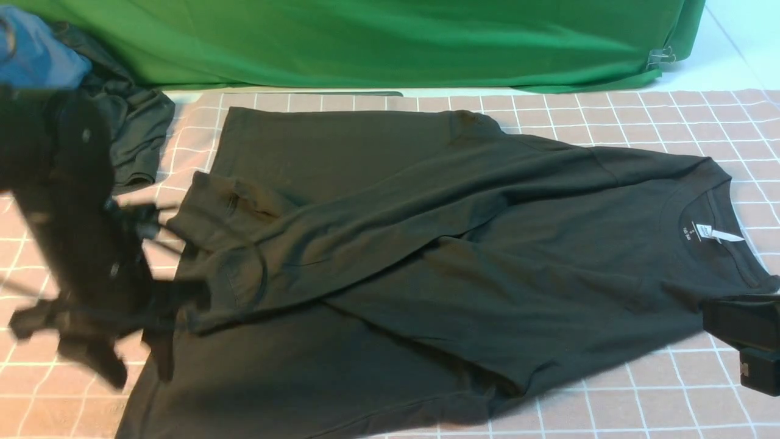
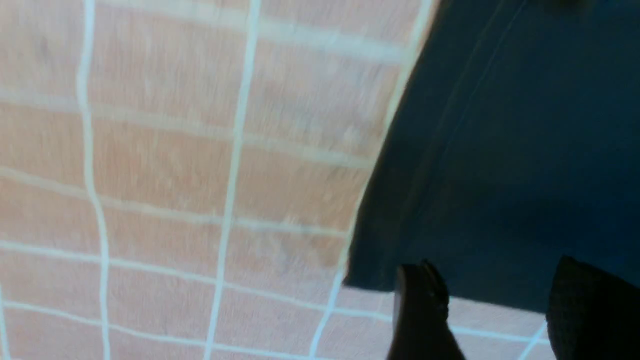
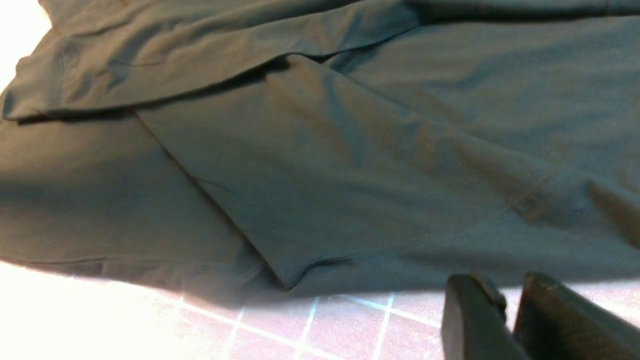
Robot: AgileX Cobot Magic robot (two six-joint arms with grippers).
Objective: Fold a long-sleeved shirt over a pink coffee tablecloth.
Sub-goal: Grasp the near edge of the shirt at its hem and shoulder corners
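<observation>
The long-sleeved shirt [image 1: 426,262] lies flat on the pink coffee tablecloth [image 1: 670,116], collar and white neck label to the right, both sleeves laid across the body towards the left. My left gripper [image 1: 158,329] is blurred at the shirt's left edge, beside the sleeve cuffs. In the left wrist view its fingers [image 2: 420,305] stand apart with their tips over the shirt's edge, near a corner. My right gripper [image 1: 749,347] hovers off the shirt's near right edge. Its fingers [image 3: 475,315] are a narrow gap apart, with nothing between them, beside the shirt [image 3: 350,150].
A bright green cloth [image 1: 390,42] hangs across the back. A smaller dark garment [image 1: 134,128] bunched with blue fabric [image 1: 36,58] sits at the back left, just behind my left arm. Bare checked cloth shows at the near right [image 1: 640,396].
</observation>
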